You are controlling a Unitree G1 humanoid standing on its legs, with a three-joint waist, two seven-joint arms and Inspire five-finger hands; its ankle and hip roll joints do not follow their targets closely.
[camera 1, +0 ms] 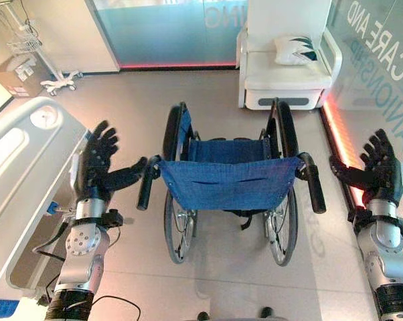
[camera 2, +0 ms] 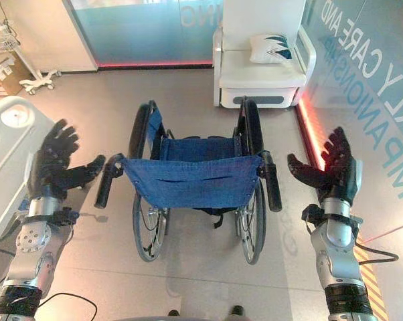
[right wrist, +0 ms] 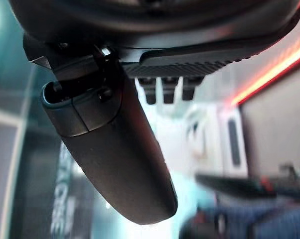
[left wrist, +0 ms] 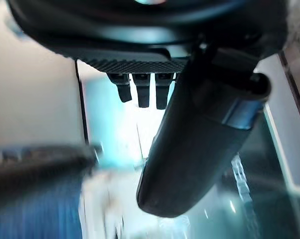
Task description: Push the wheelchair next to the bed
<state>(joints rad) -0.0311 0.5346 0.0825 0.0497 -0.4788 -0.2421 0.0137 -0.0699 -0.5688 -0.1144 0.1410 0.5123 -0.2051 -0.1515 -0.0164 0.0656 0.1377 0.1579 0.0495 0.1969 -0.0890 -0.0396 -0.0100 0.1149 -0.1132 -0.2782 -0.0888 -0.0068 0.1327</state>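
The wheelchair (camera 1: pixel 231 184) stands on the pale floor (camera 1: pixel 208 267) with its back towards the camera, so the two push handles point at the robot, ready to be taken from behind. The left hand (camera 1: pixel 98 164) is raised just beside the left push handle (camera 1: pixel 146 184), fingers spread and straight, thumb reaching towards the grip and close to it, though I cannot tell whether it touches. The right hand (camera 1: pixel 382 167) is likewise spread apart, thumb stretched inwards, but stands clear of the right push handle (camera 1: pixel 313 184) with a gap between. Neither hand holds anything; judging by this pose, both are lined up outside the wheelchair to close in on the grips before any push begins.

The bed (camera 1: pixel 24 180) lies to the left of the wheelchair, beyond the left hand, so the chair probably has to be steered that way.

The wheelchair's backrest (camera 1: pixel 231 180) is a blue woven fabric sling that sags slightly between dark uprights, with a stitched pocket line across it. The push handles are black, cylindrical and look rubbery. The large wheels (camera 1: pixel 282 227) have thin metal spokes and dark tyres. The bed's end is smooth, moulded white plastic with rounded corners. Beyond the wheelchair stands a white armchair (camera 1: pixel 285 63) with a patterned cushion (camera 1: pixel 296 50).
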